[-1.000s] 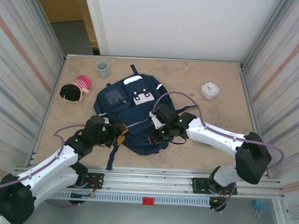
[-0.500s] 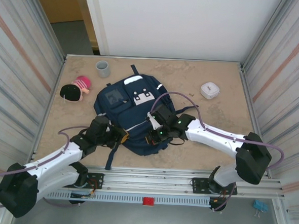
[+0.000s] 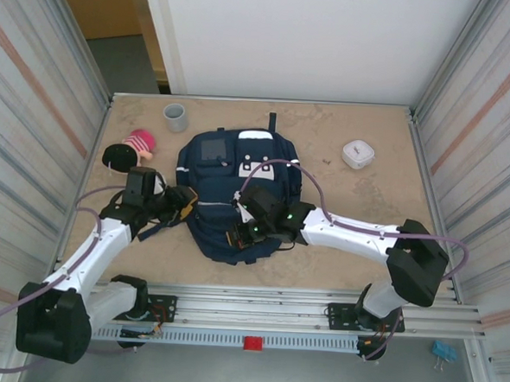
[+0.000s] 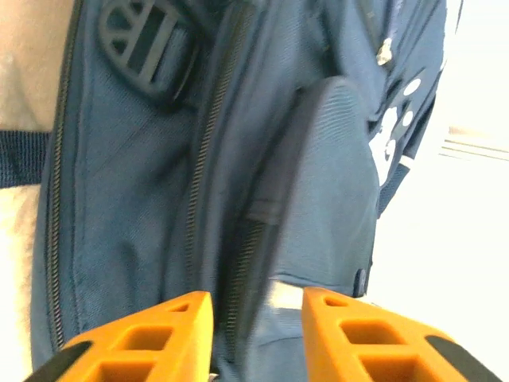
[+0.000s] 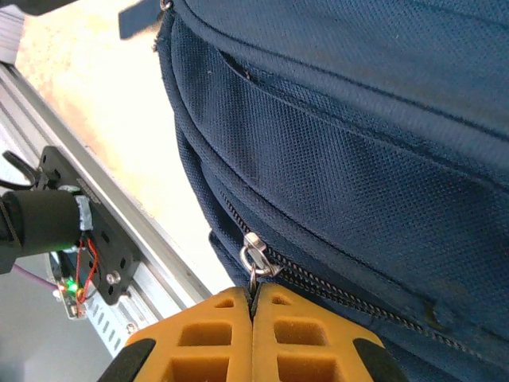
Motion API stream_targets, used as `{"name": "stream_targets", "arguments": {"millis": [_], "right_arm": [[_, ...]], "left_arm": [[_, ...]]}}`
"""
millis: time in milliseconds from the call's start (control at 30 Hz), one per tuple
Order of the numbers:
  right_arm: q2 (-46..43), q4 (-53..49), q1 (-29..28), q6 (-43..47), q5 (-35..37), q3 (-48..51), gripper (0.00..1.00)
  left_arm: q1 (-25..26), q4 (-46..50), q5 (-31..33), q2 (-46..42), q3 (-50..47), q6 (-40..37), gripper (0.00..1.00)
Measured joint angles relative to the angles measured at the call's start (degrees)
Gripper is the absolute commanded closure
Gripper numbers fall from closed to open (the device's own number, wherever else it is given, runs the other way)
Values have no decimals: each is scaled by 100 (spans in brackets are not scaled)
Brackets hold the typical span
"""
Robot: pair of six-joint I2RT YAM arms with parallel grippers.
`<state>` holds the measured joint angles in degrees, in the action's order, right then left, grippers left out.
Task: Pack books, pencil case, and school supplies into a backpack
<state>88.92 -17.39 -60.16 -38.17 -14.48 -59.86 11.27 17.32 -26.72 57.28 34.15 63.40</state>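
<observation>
Right end effector [image 5: 253, 296] clenched on zipper pull [image 5: 253, 260], left end effector [image 4: 255, 301] parted over backpack [image 3: 217, 176]

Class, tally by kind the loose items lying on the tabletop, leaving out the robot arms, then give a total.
Backpack: 1
Grey cup: 1
White box: 1
Pink-and-black soft item: 1
Total: 4

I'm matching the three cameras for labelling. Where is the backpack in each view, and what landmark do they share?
Top external: the backpack lies mid-table, between the left claw and the right claw.
Left wrist: it spans most of the picture, beyond the open orange tips.
Right wrist: it covers the upper right, its zipper pull pinched by the shut claw.
Shared landmark: the tan table, at the left edge in both wrist views.
</observation>
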Motion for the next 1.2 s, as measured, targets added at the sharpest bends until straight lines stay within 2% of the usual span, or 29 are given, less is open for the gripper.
{"name": "stream_targets", "arguments": {"millis": [133, 267, 667, 733, 800, 967, 1200], "right_arm": [[116, -26, 0, -22, -81, -66, 100], [116, -70, 0, -20, -101, -70, 100], [116, -116, 7, -20, -101, -74, 100], [118, -125, 13, -17, -103, -81, 100], [116, -125, 20, -17, -105, -81, 100], [118, -162, 46, -15, -96, -81, 100], [116, -190, 70, -39, 111, -79, 100]], "left_arm": [[791, 85, 98, -503, -87, 236, 52], [1458, 81, 258, -999, -393, 654, 50], [1755, -411, 382, -566, -715, 1252, 47], [1801, -466, 391, -505, -723, 1300, 51], [1821, -570, 437, -496, -772, 1381, 62], [1851, -815, 533, -297, -955, 1759, 99], [1888, -1036, 560, -210, -962, 2022, 100]]}}
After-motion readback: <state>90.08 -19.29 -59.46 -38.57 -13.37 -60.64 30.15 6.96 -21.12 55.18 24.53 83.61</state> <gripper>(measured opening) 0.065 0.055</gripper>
